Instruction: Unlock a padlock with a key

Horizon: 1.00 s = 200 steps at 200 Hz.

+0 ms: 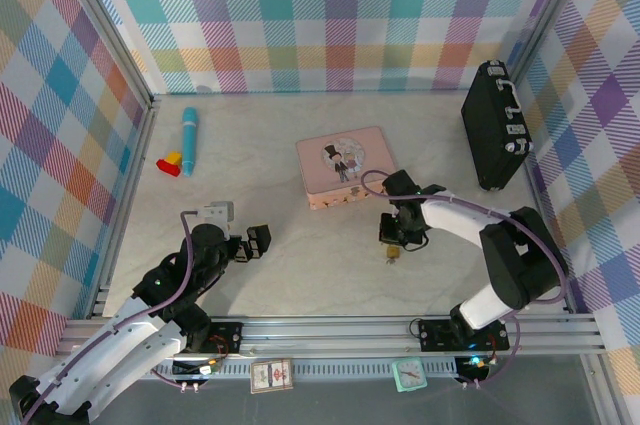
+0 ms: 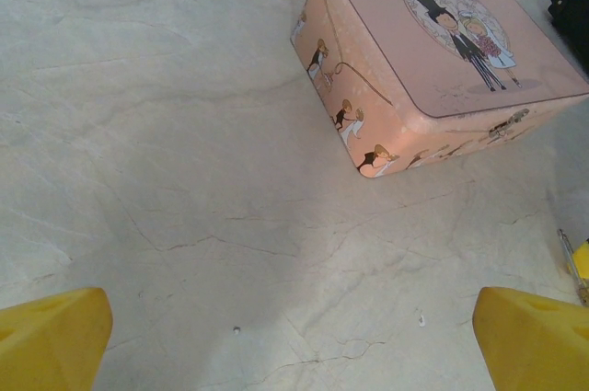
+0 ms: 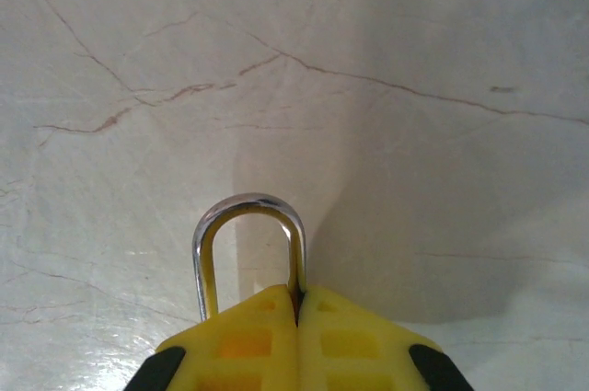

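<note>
My right gripper [image 1: 397,237] [image 3: 299,304] is shut on the padlock, its yellow fingers pinching one leg of the silver U-shaped shackle [image 3: 247,209], which sticks out past the fingertips low over the marble tabletop. From above, the small brass padlock [image 1: 394,254] shows just under that gripper, in front of the pink tin. My left gripper [image 1: 251,242] [image 2: 294,336] stands open over bare table to the left, nothing between its yellow fingertips [image 2: 55,336]. A thin metal sliver [image 2: 568,260] sits at the left wrist view's right edge; what it is I cannot tell. The key sticks out of the padlock's front end.
The pink illustrated tin [image 1: 345,167] [image 2: 442,60] lies mid-table, right behind the right gripper. A black case [image 1: 495,125] stands at the back right. A blue tube [image 1: 189,140] and a red-and-yellow piece [image 1: 170,163] lie at the back left. Plaid walls enclose the table.
</note>
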Each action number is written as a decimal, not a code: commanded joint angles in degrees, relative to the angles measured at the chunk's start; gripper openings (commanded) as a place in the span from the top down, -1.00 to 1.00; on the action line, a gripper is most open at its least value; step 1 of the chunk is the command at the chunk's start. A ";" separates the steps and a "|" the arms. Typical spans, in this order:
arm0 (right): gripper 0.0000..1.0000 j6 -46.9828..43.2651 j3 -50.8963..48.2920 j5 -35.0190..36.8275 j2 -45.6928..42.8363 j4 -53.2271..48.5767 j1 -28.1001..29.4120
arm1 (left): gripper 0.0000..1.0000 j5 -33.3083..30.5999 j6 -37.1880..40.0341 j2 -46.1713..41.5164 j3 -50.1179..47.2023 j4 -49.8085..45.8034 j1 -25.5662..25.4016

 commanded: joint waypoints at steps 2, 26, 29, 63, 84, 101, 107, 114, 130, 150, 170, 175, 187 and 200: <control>1.00 -1.76 1.40 -0.68 0.71 0.57 0.59 | -1.00 -1.25 -0.33 -0.06 -0.74 1.28 -0.41; 0.87 -3.13 2.21 -0.33 1.04 -0.95 0.86 | -1.00 -1.36 -0.34 -0.06 -0.74 1.27 -0.41; 0.85 -3.20 2.36 -0.19 1.10 -1.23 0.87 | -1.00 -1.48 -0.31 -0.06 -0.73 1.20 -0.37; 0.65 -3.45 2.32 0.62 -0.77 -2.06 1.13 | -1.00 -1.82 -0.49 -0.14 -0.39 0.67 -0.40; 0.54 -3.81 2.33 0.79 -2.97 -2.63 1.22 | -1.00 -2.06 -0.56 -0.15 -0.10 0.57 -0.41; 0.44 -4.22 2.51 1.46 -5.50 -3.79 1.22 | -1.00 -2.47 -0.68 -0.06 0.21 0.39 -0.38; 0.41 -4.41 2.64 1.60 -6.63 -4.23 1.22 | -1.00 -2.73 -0.61 0.02 0.38 0.22 -0.41; 0.38 -4.74 2.77 1.95 -8.12 -4.91 1.22 | -1.00 -3.09 -0.68 0.10 0.71 0.14 -0.37; 0.33 -5.54 3.16 2.76 -12.34 -6.01 1.22 | -1.00 -4.61 -0.49 0.83 1.64 -0.42 -0.41; 0.25 -6.64 3.42 4.44 -19.13 -6.81 1.22 | -1.00 -7.92 0.42 3.97 4.02 -3.45 -0.41; 0.15 -7.60 3.38 6.23 -26.19 -7.22 1.22 | -1.00 -10.32 1.48 6.77 7.16 -7.22 -0.41; 0.13 -7.93 3.25 6.86 -28.04 -7.17 1.22 | -1.00 -10.74 1.48 6.88 7.57 -7.70 -0.40; 0.10 -9.00 2.44 8.70 -32.21 -6.37 1.22 | -1.00 -11.29 0.99 6.34 7.83 -7.57 -0.41; -0.10 -9.73 0.80 12.25 -36.40 -4.66 1.18 | -1.00 -11.54 1.03 5.83 8.25 -6.55 -0.40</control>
